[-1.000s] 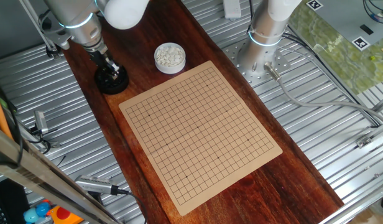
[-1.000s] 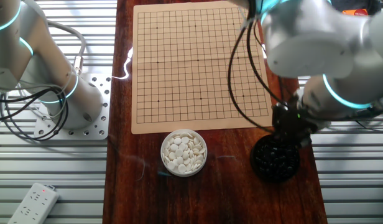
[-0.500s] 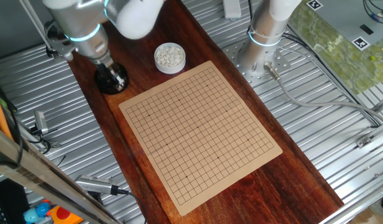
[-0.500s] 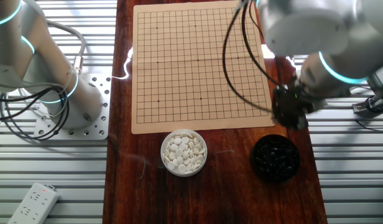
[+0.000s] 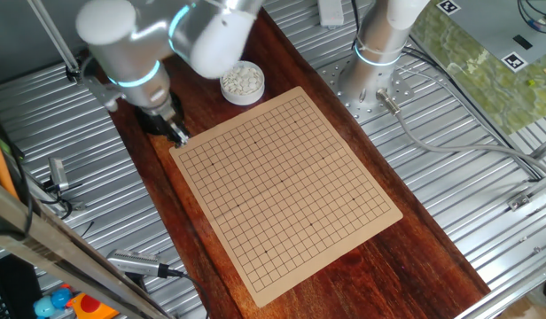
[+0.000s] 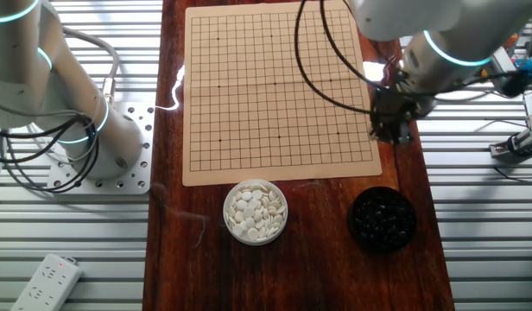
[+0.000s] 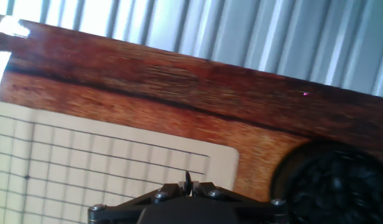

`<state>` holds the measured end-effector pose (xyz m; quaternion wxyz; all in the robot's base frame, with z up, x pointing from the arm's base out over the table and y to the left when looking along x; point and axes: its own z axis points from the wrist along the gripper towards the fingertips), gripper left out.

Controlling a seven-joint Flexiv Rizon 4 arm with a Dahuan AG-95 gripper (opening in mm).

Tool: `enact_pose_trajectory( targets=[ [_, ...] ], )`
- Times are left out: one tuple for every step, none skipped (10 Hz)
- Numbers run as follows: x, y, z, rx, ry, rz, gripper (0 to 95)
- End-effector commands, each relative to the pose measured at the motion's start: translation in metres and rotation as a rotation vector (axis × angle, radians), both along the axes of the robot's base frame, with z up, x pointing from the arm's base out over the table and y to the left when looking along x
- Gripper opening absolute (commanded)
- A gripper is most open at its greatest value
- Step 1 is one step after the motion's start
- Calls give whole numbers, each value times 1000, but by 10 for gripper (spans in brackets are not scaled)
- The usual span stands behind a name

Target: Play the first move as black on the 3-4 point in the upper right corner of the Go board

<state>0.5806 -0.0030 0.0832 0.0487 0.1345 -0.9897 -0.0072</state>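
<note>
The tan board (image 5: 286,182) with its black grid lies on the red-brown tabletop and bears no stones; it also shows in the other fixed view (image 6: 275,86) and the hand view (image 7: 86,168). My gripper (image 5: 178,135) hangs over the board's corner nearest the black bowl, at the board's right edge in the other fixed view (image 6: 391,130). In the hand view the gripper (image 7: 188,186) is shut on a thin black stone (image 7: 188,181), seen edge-on between the jaws. The round black bowl of black stones (image 6: 383,218) sits just off that corner (image 7: 341,186).
A white bowl of white stones (image 6: 256,211) stands beside the board. A second arm's base (image 5: 370,71) is bolted to the ribbed metal beside the tabletop (image 6: 85,130). Cables run over the metal at both sides.
The gripper has moved from above the black bowl to over the nearest corner of the board, with a black stone between its jaws.
</note>
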Motion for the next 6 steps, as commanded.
enact_pose_trajectory(
  targets=[
    [-6,11,-6,-1,-3,-11,0],
    [-13,13,-15,1,-15,-7,0],
    [-15,14,-16,1,-17,-7,0],
    [-22,20,-22,-1,-21,-11,0],
    [-26,25,-25,-8,-21,-13,0],
    [-30,29,-27,-9,-21,-11,0]
  ],
)
